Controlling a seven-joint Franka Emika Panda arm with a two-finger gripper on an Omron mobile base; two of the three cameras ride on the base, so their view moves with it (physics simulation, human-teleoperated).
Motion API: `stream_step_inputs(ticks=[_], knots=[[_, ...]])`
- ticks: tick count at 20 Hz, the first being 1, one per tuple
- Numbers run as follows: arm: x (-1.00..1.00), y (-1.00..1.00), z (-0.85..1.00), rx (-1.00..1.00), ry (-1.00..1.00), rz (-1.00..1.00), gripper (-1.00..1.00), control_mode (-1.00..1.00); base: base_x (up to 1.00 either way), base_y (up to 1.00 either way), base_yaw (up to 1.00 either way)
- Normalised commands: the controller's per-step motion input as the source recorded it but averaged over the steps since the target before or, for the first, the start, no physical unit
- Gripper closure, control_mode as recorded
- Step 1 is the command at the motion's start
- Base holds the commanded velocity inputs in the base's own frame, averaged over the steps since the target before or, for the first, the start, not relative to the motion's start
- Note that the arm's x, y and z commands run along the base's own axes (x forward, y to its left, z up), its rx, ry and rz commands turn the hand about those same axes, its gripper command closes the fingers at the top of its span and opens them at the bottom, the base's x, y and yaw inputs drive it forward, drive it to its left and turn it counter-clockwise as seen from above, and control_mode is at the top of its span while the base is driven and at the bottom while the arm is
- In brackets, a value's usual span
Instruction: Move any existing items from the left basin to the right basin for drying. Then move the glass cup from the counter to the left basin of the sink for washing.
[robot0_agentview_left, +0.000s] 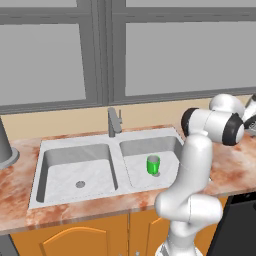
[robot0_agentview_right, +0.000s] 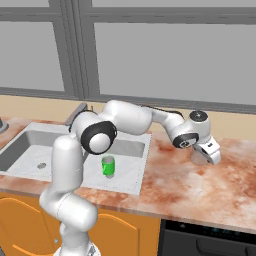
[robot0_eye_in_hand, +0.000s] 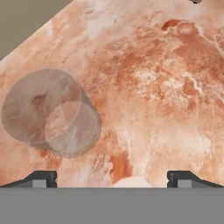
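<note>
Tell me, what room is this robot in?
A kitchen, most likely. There's a double sink with a tap, a marble-look counter over orange cabinets, and a green mug.

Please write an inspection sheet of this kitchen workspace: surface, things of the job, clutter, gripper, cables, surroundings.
Surface: marbled reddish counter over orange cabinet doors, with a double sink.
Job's things: green mug upright in the right basin; left basin holds nothing but its drain; glass cup upright on the counter right of the sink, ahead and to one side of the fingertips in the hand view.
Clutter: grey canister at the counter's far left.
Gripper: gripper open, empty, above the counter near the cup.
Cables: nothing seen.
Surroundings: faucet behind the divider; grey window panels above; dark appliance front below the counter.
</note>
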Motion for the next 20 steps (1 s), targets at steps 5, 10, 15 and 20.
stream_step_inputs(ticks=[5, 10, 15, 20], knots=[[0.00, -0.19, 0.00, 0.00, -0.04, 0.00, -1.00, -1.00, 0.00, 0.00, 0.00], [0.01, -0.14, 0.00, 0.00, -0.01, 0.00, -1.00, -1.00, 0.00, 0.00, 0.00], [0.10, -0.04, 0.00, 0.00, 0.00, 0.00, -1.00, -1.00, 0.00, 0.00, 0.00], [0.19, -0.01, 0.00, 0.00, 0.00, 0.00, -1.00, -1.00, 0.00, 0.00, 0.00]])
